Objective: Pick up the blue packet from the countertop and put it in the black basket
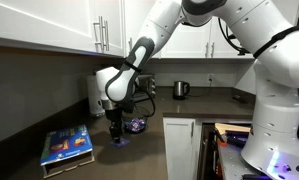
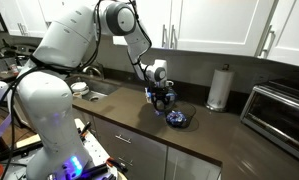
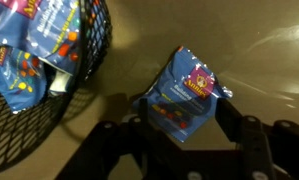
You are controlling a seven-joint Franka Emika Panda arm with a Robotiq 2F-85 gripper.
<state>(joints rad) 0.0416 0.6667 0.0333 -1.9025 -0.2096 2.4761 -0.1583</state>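
**Wrist view: blue packet between the open fingers, beside the basket**

The white arm (image 1: 139,55) reaches down from the upper cabinets to the dark countertop (image 2: 129,118) in both exterior views. On that countertop a large flat blue box (image 1: 67,147) lies well apart from the arm's end, seen in only one exterior view. A silver toaster oven (image 2: 279,115) and a paper-towel roll (image 2: 220,88) show in an exterior view on the far side of the work spot.

The black basket (image 3: 89,55) fills the upper left of the wrist view. Through its wire wall that view alone shows blue printed packets already lying inside. In the exterior views the basket (image 1: 137,126) is only a small dark bowl with a blue tint, just beside the gripper (image 1: 116,130).

The gripper (image 3: 184,122) comes in from the bottom of the wrist view. Its two dark fingers (image 3: 234,125) stand around the lower part of the blue packet (image 3: 186,90) and do not yet pinch it between them.

The packet is outside the basket, near its rim and over bare countertop. Its printed face is turned to the camera. Its long axis runs roughly up the frame, away from the fingers, and it is skewed so that one corner points to the top. In an exterior view the packet (image 1: 119,141) is a blue patch just under the fingertips. Whether it touches the counter there cannot be told. From the opposite side the gripper (image 2: 161,100) hides most of it.
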